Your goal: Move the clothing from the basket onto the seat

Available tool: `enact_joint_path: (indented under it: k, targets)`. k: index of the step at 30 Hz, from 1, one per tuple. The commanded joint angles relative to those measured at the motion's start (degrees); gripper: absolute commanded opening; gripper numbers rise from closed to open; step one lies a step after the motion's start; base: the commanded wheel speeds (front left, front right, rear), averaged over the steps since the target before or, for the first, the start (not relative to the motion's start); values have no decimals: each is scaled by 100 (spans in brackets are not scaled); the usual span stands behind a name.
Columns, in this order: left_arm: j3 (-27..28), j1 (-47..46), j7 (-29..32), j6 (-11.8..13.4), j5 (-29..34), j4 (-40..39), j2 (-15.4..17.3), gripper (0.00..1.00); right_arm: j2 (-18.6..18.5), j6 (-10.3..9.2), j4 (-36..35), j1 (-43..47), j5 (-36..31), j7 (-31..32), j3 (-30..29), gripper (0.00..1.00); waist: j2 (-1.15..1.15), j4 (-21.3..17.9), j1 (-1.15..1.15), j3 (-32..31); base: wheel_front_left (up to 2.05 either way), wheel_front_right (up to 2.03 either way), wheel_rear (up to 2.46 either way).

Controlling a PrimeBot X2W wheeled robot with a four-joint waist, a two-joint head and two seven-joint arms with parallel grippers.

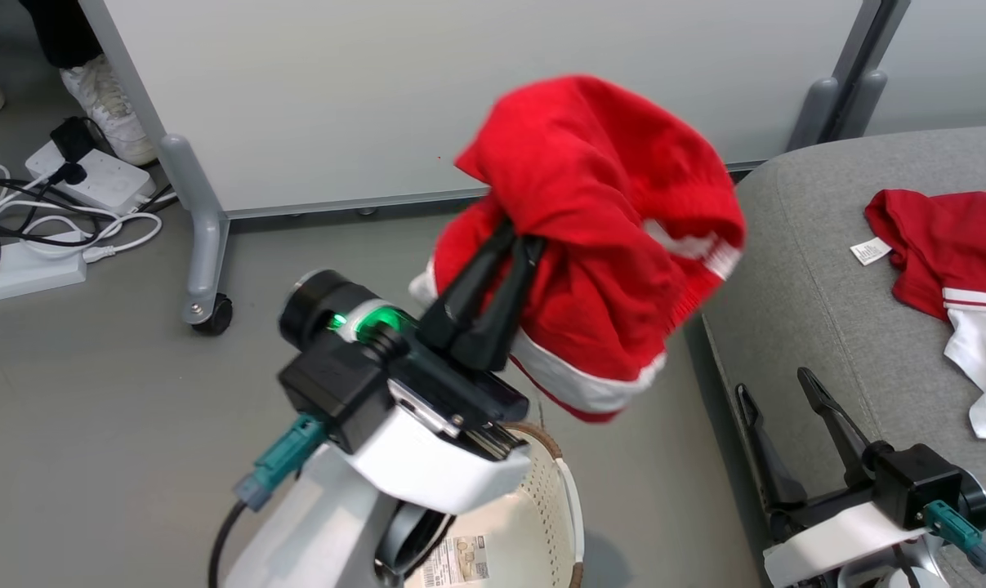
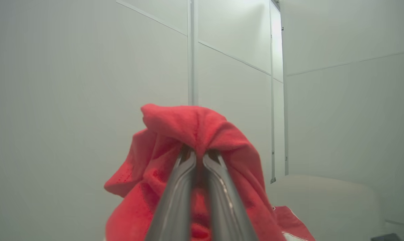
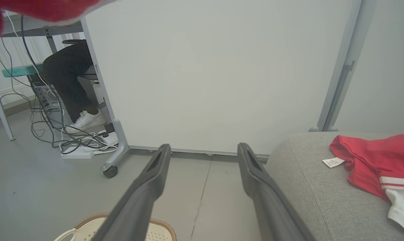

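My left gripper (image 1: 519,237) is shut on a red garment with white trim (image 1: 607,237), held up in the air above the basket (image 1: 533,523) and left of the seat (image 1: 803,269). Along the left wrist view, the fingers (image 2: 218,187) pinch a fold of that red cloth (image 2: 188,127). A second red-and-white garment (image 1: 950,253) with a white label tag lies on the grey seat, and it is seen too on the seat (image 3: 309,187) as red cloth (image 3: 372,160). My right gripper (image 1: 774,388) stands open and empty beside the seat's front edge; its gap (image 3: 204,149) frames bare floor.
A white partition on a castor foot (image 1: 207,310) stands behind. Power strips and cables (image 1: 60,204) lie on the floor at the far left, beside a person's white shoe (image 1: 109,106). The basket rim (image 3: 161,224) sits low in the right wrist view.
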Motion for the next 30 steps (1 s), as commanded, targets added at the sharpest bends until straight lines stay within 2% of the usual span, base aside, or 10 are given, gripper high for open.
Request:
enact_joint_path:
  k: [1, 10, 30]
  targets:
    - [-80, -12, -2, 5, -79, 36, 16, 0, 2, 1, -8, -35, 27, -28, -15, 100, 0, -37, 0, 8, 0, 0, 0]
    - [-370, 152, -3, -5, -205, 202, 18, 0, 3, 1, -41, -47, 36, -28, -73, 100, 0, -98, 0, 39, 0, 0, 0]
    - [-112, 130, -2, -39, -95, 347, 17, 0, -84, 1, -94, 46, -24, -28, -115, 100, 0, -50, 0, 17, 0, 0, 0]
